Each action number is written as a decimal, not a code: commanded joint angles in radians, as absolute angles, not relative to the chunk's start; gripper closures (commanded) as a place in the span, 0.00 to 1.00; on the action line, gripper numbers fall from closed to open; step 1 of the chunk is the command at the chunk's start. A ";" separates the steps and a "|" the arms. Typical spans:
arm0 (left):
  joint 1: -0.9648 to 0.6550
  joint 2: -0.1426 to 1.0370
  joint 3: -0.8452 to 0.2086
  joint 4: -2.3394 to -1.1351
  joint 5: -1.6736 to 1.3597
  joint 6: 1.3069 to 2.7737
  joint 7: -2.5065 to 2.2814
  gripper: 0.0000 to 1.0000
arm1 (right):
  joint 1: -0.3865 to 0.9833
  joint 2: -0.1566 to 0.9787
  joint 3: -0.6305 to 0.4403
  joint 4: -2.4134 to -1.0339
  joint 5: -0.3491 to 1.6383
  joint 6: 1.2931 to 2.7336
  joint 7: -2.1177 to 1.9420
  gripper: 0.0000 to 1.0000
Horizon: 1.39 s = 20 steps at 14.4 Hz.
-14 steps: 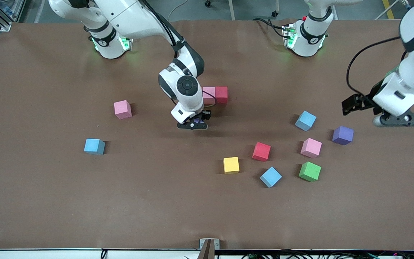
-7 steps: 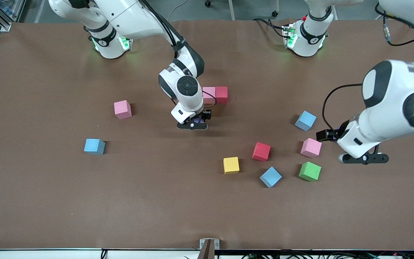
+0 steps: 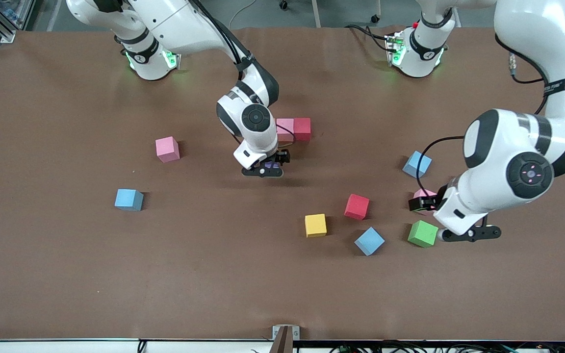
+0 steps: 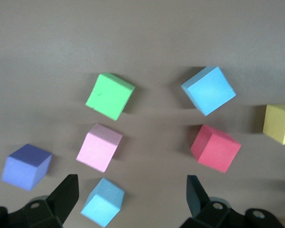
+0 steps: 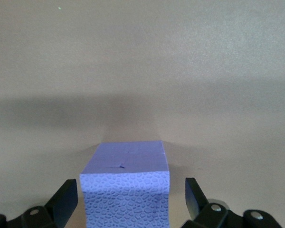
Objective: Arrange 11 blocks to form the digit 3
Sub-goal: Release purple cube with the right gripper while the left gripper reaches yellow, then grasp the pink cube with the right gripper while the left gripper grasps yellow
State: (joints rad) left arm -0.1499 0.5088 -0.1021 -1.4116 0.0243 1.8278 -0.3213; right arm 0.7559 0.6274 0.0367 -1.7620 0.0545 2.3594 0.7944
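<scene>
flat brown table, grey floor past it. no writing to read. left gripper spread, right gripper spread beside purple block.

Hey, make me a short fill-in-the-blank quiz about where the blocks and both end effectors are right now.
1. The block between the right end effector fingers is ____.
2. The left end effector is open over a cluster whose only non-task cube is ____.
3. Touching the red block by the right arm's wrist is a ____ block.
4. The lone yellow block in view lies nearer the front camera than the red block, toward the ____ arm's end.

Answers: purple; green; pink; right
</scene>
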 commanded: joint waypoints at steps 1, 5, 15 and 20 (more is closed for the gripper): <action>-0.193 0.577 -0.095 -1.373 0.021 1.906 -0.377 0.00 | 0.759 0.592 0.038 -1.759 0.054 2.345 0.799 0.00; -0.268 0.658 -0.087 -1.368 0.051 2.066 -0.541 0.00 | 0.749 0.528 0.038 -1.770 0.060 2.295 0.808 0.00; -0.448 0.842 -0.084 -1.306 0.051 2.353 -0.798 0.00 | 0.427 0.298 0.021 -1.948 0.009 2.126 0.737 0.00; -0.472 0.920 -0.083 -1.234 0.048 2.367 -0.767 0.00 | 0.310 0.164 0.021 -2.188 0.006 2.250 0.478 0.00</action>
State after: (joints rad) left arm -0.4641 0.8658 -0.0927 -1.3141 0.0353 2.3666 -0.7810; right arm 0.3509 0.2859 0.0028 -2.0137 0.0184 2.1707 0.5695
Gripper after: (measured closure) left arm 0.000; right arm 0.000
